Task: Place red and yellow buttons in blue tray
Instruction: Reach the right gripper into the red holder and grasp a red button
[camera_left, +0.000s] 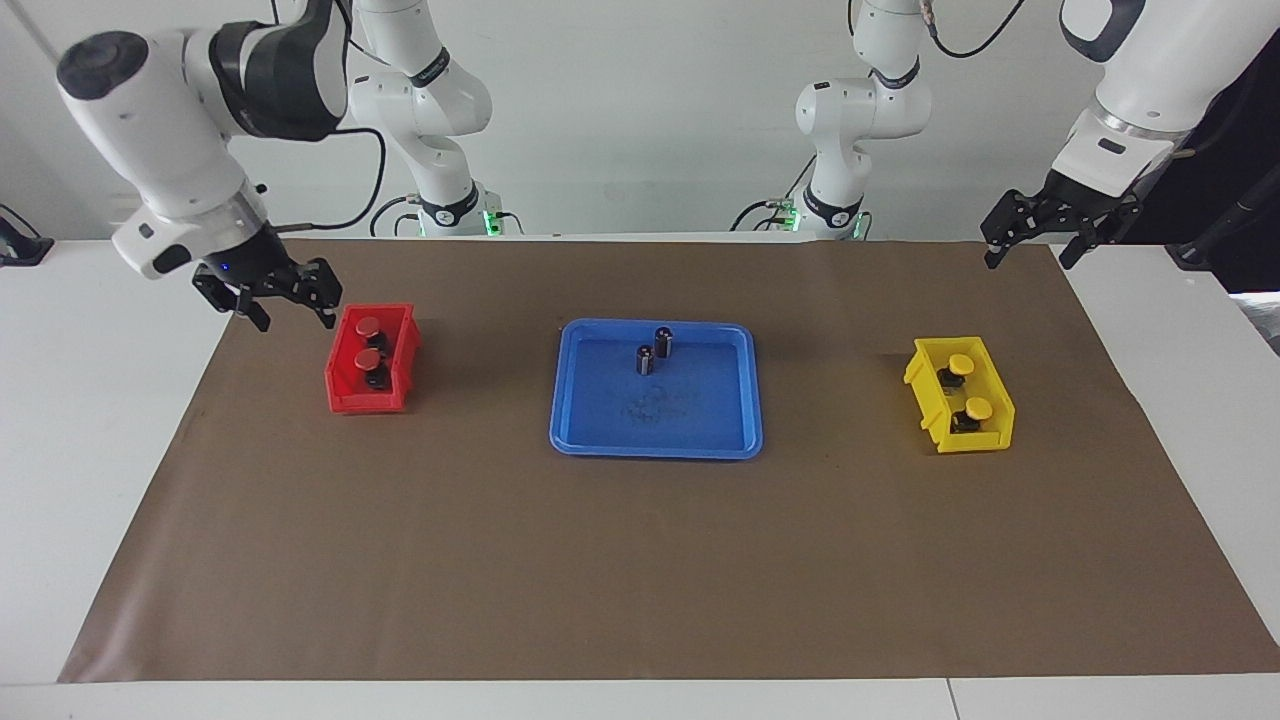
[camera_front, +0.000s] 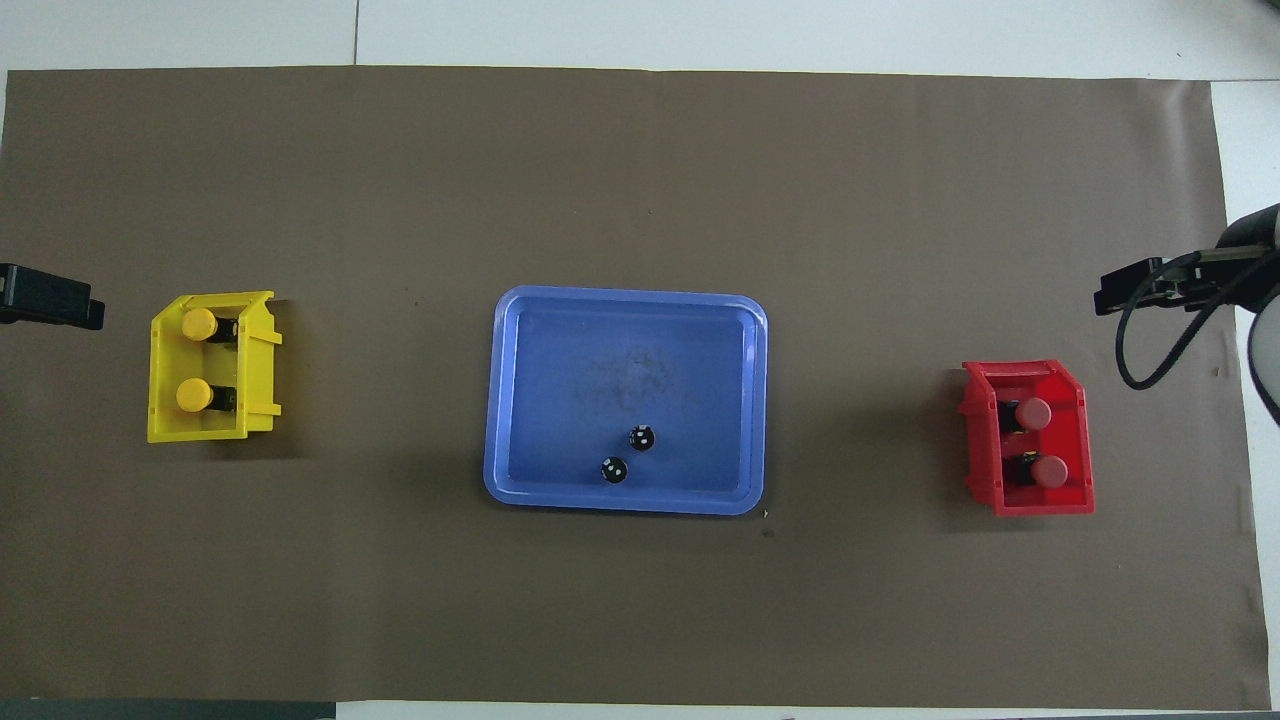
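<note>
- Right gripper (camera_left: 290, 300), fingers apart and holding nothing, is hanging at upper left of the facing view beside the red bin (camera_left: 372, 362); it should be dropping squarely over 1 red button (camera_left: 370, 326).
- Left gripper (camera_left: 1035, 240), fingers also spread, is waiting upper right above the yellow bin (camera_left: 960, 395).
- 2 yellow buttons (camera_left: 961, 364) are sitting there; the blue tray (camera_left: 655, 445) is lying centre, carrying 2 dark cylinders (camera_left: 663, 342).

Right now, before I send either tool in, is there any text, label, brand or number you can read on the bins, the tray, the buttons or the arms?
None can be read.
blue tray: faint dark marks on its floor, not legible as text.
red bin and yellow bin: no lettering shows.
red buttons and yellow buttons: plain caps.
two dark cylinders in the tray: pale specks on top, too small to read.
Arm joints: small dark marks, too small to read.
</note>
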